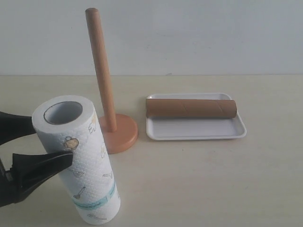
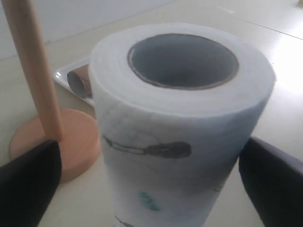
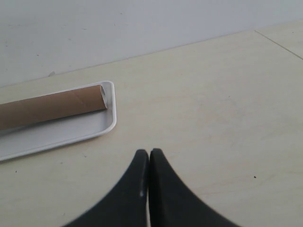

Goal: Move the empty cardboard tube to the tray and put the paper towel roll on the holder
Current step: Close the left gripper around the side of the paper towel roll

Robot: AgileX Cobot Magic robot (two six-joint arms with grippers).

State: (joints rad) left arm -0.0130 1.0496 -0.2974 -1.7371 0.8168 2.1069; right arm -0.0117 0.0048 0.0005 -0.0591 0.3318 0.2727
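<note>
Closest to us stands the paper towel roll (image 1: 78,163), on end on the counter (image 1: 213,189) with its grey core facing up. Our left jaws straddle it, spread wide, one on each side. The left wrist view shows a clear gap on one side, so we judge that nothing is clamped yet. Just beyond the roll rises the holder (image 1: 101,71), its pole bare. The empty cardboard tube (image 1: 189,108) lies on its side in the tray (image 1: 189,130), along the far rim, so that half of the job looks done. Our right jaws are pressed together, holding nothing, over bare counter near a corner of the tray. We take the step in hand to be grasping the roll. The next move calls for closing on it firmly without crushing it. Then it must be raised clear of the pole's rounded top, its core lined up over the pole, and lowered.
</note>
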